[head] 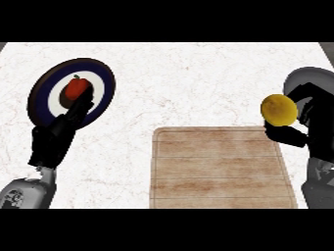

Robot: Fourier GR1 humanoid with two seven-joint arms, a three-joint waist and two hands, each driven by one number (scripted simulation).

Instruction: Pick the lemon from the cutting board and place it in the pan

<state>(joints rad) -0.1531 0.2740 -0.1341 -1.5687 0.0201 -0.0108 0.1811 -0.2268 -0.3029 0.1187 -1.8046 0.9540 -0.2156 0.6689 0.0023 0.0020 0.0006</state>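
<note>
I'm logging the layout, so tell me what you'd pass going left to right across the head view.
Left hand → plate with a red fruit on it → cutting board → lemon, held up off the board → right hand, curled round the lemon. A grey pan is partly visible behind the right hand.

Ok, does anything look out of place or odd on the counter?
Nothing stands out. The lemon is off the cutting board only because the right hand holds it near the pan; the red fruit sits on its plate.
</note>
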